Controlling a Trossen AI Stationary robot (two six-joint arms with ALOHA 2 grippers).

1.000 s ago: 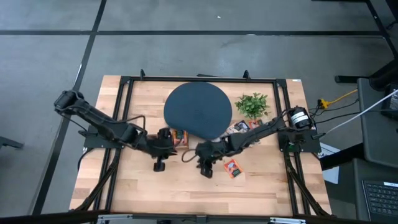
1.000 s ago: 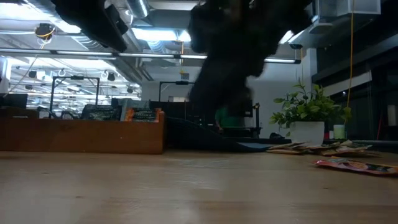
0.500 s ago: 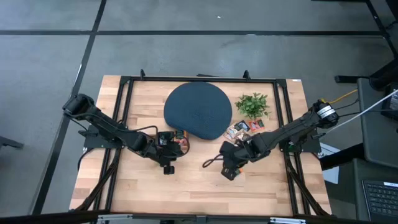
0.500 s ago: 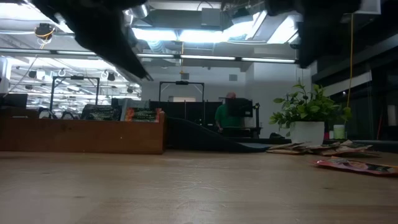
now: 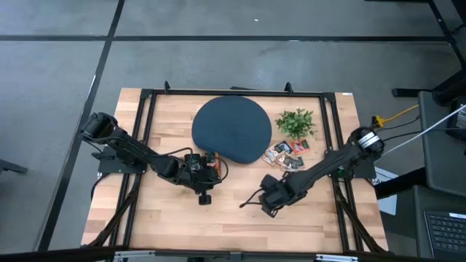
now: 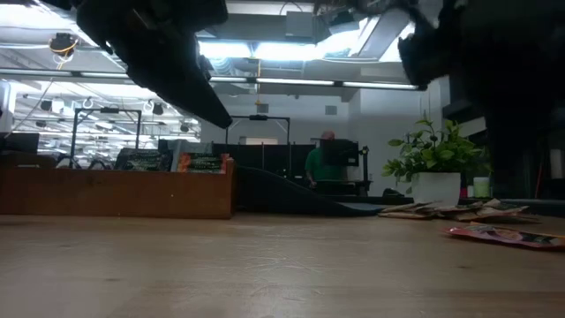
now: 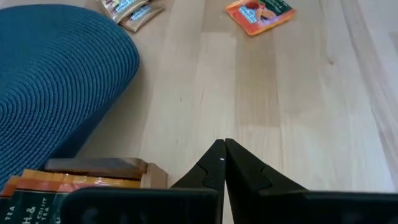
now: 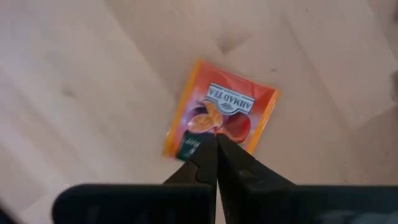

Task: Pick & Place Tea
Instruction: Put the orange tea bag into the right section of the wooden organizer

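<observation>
High view: blue disc [image 5: 231, 129] sat at table's [image 5: 167, 218] far-centre; used as landmark. L arm ran from its base well left of disc, elbow low, forearm stretched toward disc's near-left edge. Left gripper [image 5: 204, 196] ended just in front of that edge, pointing down and toward table's right side. R arm came from base right of disc, slanting diagonally down-left, long and nearly straight; right gripper [image 5: 266, 207] ended in front of disc's near-right edge, over orange sachet. Pile of tea sachets [image 5: 285, 152] lay just right of disc, under plant [image 5: 295, 122]. A few more sachets sat in wooden holder [image 5: 210, 160] touching disc's near-left rim.

Low view: both arms hung as dark blurs from above, clear of table top. Plant [image 6: 436, 162] in white pot right of the disc; sachets [image 6: 450, 210] beside it, one orange sachet [image 6: 503, 234] lying nearer the camera. Person in green shirt [image 6: 321, 164] far behind, in room.

L wrist view: left gripper [image 7: 224, 147] fingers closed tip to tip, nothing between. Disc [image 7: 56, 74] at left, holder with sachets [image 7: 87, 177] close by; orange sachet [image 7: 259, 13] flat on wood beyond.

R wrist view: right gripper [image 8: 216, 140] fingers pressed together, empty, aimed down over orange sachet [image 8: 221, 114], which lay flat on the wood; contact not clear.
</observation>
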